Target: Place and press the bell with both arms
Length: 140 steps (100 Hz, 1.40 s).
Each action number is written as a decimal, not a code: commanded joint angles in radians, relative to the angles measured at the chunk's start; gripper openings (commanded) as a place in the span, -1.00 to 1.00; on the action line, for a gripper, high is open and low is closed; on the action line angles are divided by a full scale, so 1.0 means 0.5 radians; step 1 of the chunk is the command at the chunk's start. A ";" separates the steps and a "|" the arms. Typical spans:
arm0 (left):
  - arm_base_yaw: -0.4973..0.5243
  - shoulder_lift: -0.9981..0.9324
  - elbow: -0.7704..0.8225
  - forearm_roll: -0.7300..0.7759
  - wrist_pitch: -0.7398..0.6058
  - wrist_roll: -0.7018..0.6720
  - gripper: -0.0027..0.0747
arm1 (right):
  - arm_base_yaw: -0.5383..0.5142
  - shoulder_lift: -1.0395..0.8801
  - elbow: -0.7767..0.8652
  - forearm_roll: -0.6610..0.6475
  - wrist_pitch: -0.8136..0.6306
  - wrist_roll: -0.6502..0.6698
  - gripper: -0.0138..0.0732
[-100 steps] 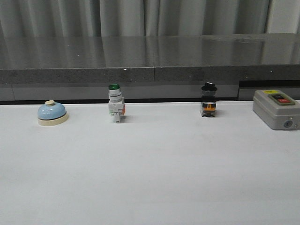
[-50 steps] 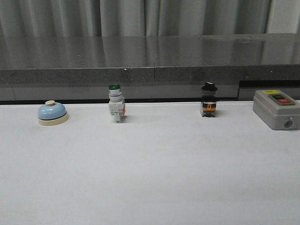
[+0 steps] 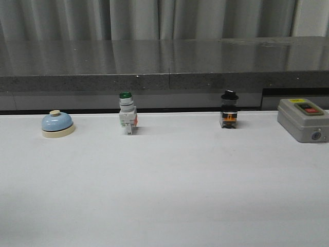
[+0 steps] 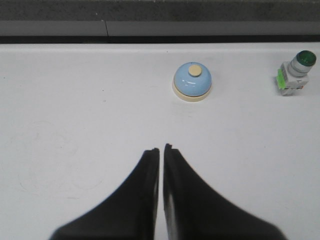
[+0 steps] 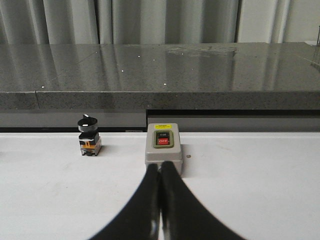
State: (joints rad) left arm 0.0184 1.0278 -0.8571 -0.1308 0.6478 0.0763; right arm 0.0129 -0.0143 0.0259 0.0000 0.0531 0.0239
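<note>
L fingers (image 4: 161, 150) pressed together, tips nearly touching w/ only a thin slit between, holding nothing, poised over bare white tabletop (image 4: 75, 125). Bell (image 4: 192, 82) sits upright on tabletop ahead of the L fingers and a bit to one side, well apart from them; light-blue dome, cream base, cream button on top. Green-capped push-button switch (image 4: 296, 72) further out to the same side past the bell, not touching it. R fingers (image 5: 160, 167) also closed together, empty, tips just in front of the grey box (image 5: 163, 150) w/ red and black ON/OFF buttons; cannot tell whether they touch its near face. Black-knob selector switch (image 5: 88, 135) stands off to the side of the R fingers, near the box but apart from it. Front view: neither arm visible; bell (image 3: 57, 124) at far-left end of the row along the back edge of tabletop (image 3: 164, 195), then green-capped switch (image 3: 127, 113), black-knob switch (image 3: 229, 109), grey box (image 3: 303, 119) at right end, all spaced apart. Dark stone ledge (image 3: 164, 59) and grey curtain (image 3: 154, 18) behind.
</note>
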 commanded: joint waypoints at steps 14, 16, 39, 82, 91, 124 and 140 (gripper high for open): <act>0.003 0.022 -0.083 -0.011 -0.110 0.035 0.52 | -0.010 -0.031 -0.030 -0.022 -0.159 -0.005 -0.82; 0.003 0.022 -0.083 -0.011 -0.121 0.035 0.61 | -0.010 -0.031 -0.030 -0.022 -0.159 -0.005 -0.82; 0.003 0.060 -0.091 -0.035 -0.149 0.035 0.78 | -0.010 -0.031 -0.030 -0.022 -0.159 -0.005 -0.82; -0.174 0.790 -0.562 -0.114 -0.066 0.035 0.78 | -0.010 -0.031 -0.030 -0.022 -0.159 -0.005 -0.82; -0.208 0.981 -0.707 -0.112 -0.066 0.035 0.78 | -0.010 -0.031 -0.030 -0.022 -0.159 -0.005 -0.82; -0.266 1.530 -1.188 -0.112 -0.058 0.035 0.78 | -0.010 -0.031 -0.030 -0.022 -0.159 -0.005 -0.82; -0.296 1.735 -1.337 -0.086 -0.053 0.035 0.78 | -0.010 -0.031 -0.030 -0.022 -0.159 -0.005 -0.82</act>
State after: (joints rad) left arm -0.1158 1.8976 -1.4616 -0.1756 0.6622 0.0944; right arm 0.0129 -0.0143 0.0259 0.0000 0.0531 0.0239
